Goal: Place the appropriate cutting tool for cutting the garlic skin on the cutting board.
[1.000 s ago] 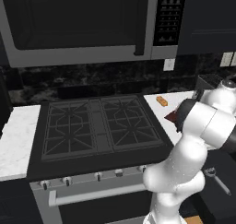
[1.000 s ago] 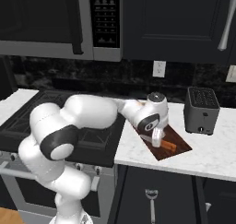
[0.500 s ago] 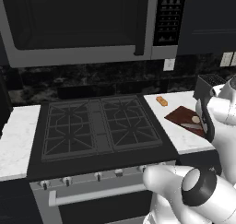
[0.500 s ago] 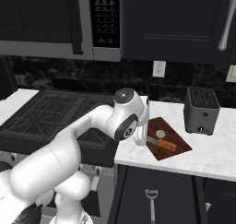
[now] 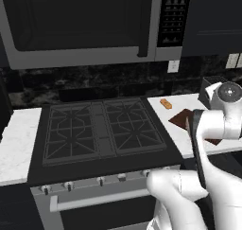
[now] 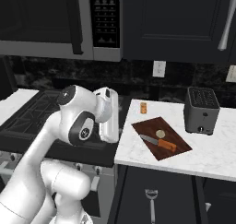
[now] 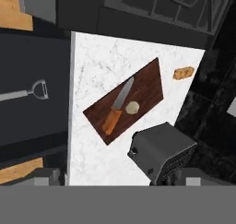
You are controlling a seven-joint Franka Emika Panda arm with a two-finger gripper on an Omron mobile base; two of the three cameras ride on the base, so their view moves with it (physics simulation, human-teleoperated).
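Where the white marble-veined counter (image 6: 203, 150) meets the black gas stove (image 5: 101, 129), the cutting board (image 6: 161, 138) lies flat: a dark reddish-brown wooden rectangle, set at an angle to the counter edge. On the board rests a knife (image 6: 158, 142) with a grey blade and an orange handle; the garlic (image 6: 160, 133), a small round pale beige lump, sits just beside it, close to the junction of blade and handle. In the hand view, the board (image 7: 124, 101) is at centre, the knife (image 7: 118, 106) runs from 1 o'clock to 7 o'clock across it, and the garlic (image 7: 132, 108) lies at 3 o'clock of the knife. A grey boxy toaster (image 6: 201, 110) stands at 2 o'clock of the board in the right base view, near but apart. An oblong orange-brown bread-like piece (image 6: 144, 108) lies on the counter at 11 o'clock of the board. A peeler (image 7: 25, 93) with a grey handle lies in the open dark drawer below the counter. The pincer's fingertips show at the bottom of the hand view, standing wide apart; the board and its contents lie well apart from the hand, with nothing between.
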